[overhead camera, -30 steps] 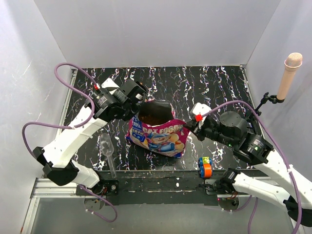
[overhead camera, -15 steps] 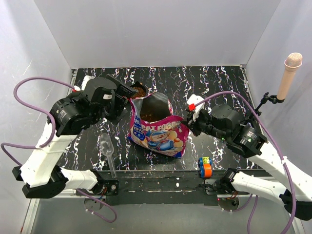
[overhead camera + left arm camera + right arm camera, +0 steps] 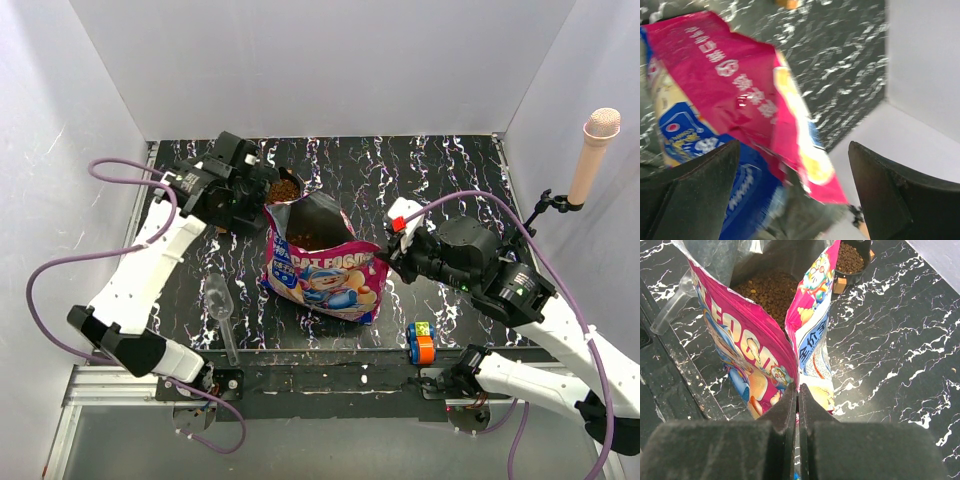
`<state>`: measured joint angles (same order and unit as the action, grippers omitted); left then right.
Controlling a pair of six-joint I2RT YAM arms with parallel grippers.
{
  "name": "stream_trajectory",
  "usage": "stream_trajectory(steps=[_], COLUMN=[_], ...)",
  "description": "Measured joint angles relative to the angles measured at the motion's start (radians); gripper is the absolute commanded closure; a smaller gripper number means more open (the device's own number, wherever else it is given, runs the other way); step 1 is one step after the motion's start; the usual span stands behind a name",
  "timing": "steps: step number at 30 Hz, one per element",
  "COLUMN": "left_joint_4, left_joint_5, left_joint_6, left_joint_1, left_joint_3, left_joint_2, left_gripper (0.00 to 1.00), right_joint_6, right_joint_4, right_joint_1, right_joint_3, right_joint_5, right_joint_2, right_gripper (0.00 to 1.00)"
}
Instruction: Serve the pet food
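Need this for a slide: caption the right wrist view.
Right gripper pinches open glossy magenta-and-blue bag; dark-brown kibble pellets inside, black bowl beyond.

Glossy magenta-and-blue bag (image 3: 735, 95), blurred, sits between the left gripper (image 3: 794, 150)'s widely spread fingers (image 3: 695, 195). Behind the bag, black marbled table (image 3: 840, 60); right of it, white wall (image 3: 922, 75).

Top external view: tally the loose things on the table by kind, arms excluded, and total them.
Pet food bag: 1
Bowl of kibble: 1
Clear scoop: 1
Toy-block cluster: 1, its pieces too small to separate
Total: 4
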<state>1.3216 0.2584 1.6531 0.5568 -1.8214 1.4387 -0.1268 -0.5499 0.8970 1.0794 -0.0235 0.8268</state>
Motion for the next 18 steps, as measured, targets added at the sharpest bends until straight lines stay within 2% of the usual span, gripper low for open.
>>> stream_trajectory(steps=[3, 4, 5, 7, 8, 15, 18], left_joint_4=[0.008, 0.011, 0.011, 0.000, -0.015, -0.024, 0.032], left_joint_5=[-0.062, -0.079, -0.092, -0.101, -0.097, -0.078, -0.068], left_joint_6=[0.005, 0.008, 0.009, 0.012, 0.007, -0.095, -0.118], left_joint_1=[-0.005, -0.005, -0.005, -0.006, -0.008, -0.040, -0.044], left_joint_3=[0.095, 0.121, 0.139, 0.151, 0.151, 0.148, 0.103], left_joint_2=[0.005, 0.005, 0.005, 0.005, 0.002, -0.014, -0.013], left_gripper=[0.26, 0.34, 0.45, 0.83, 0.98, 1.00, 1.00], right_joint_6=[0.000, 0.000, 0.000, 0.000, -0.002, -0.071, -0.122], right_joint_4=[-0.002, -0.002, -0.002, -0.002, -0.002, -0.017, -0.039], right_joint_1=[0.000, 0.000, 0.000, 0.000, 0.000, 0.000, 0.000], right_joint_3=[0.000, 0.000, 0.000, 0.000, 0.000, 0.002, 0.002], right_joint_5=[0.000, 0.000, 0.000, 0.001, 0.001, -0.038, -0.077], right_joint_2=[-0.002, -0.002, -0.002, -0.002, -0.002, -0.009, -0.024], right_gripper=[0.99, 0.99, 0.99, 0.99, 0.99, 0.99, 0.99])
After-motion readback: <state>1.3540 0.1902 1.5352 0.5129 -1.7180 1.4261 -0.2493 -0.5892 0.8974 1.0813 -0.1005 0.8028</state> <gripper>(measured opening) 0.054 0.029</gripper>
